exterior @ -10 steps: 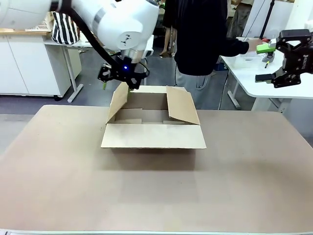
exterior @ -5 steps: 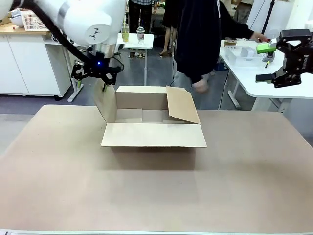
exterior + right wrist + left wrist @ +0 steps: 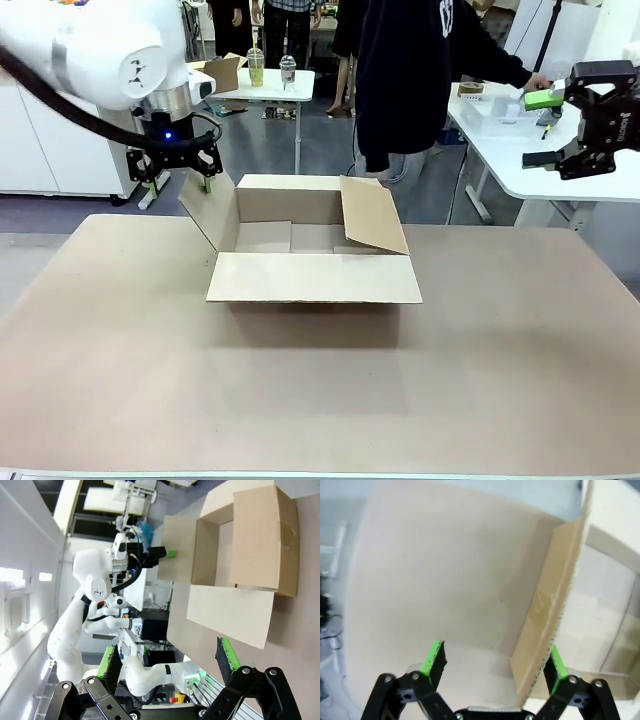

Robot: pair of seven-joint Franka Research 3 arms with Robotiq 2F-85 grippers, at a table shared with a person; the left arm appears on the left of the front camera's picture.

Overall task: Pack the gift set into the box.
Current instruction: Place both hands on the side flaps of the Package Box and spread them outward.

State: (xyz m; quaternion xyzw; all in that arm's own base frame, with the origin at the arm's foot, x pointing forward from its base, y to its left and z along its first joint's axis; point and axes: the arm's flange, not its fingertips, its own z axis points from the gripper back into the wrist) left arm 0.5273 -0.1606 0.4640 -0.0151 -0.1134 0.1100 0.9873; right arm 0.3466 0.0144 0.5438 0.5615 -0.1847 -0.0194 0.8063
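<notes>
Front view: I am watching the box point(image 3: 312, 278) sitting open in the middle of the table point(image 3: 500, 380). I am judging it light, stiff corrugated card that creases easily and is best taken by a flap edge. The left gripper point(image 3: 180, 180) is hovering, pointing down, jaws wide astride the raised left flap point(image 3: 205, 212). The right gripper point(image 3: 540, 128) is hanging high, also spread wide, well apart.

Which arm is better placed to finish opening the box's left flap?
Left, likely. The left claw, open, straddles the top edge of the left flap on the box; the right claw hangs open far to the right.
</notes>
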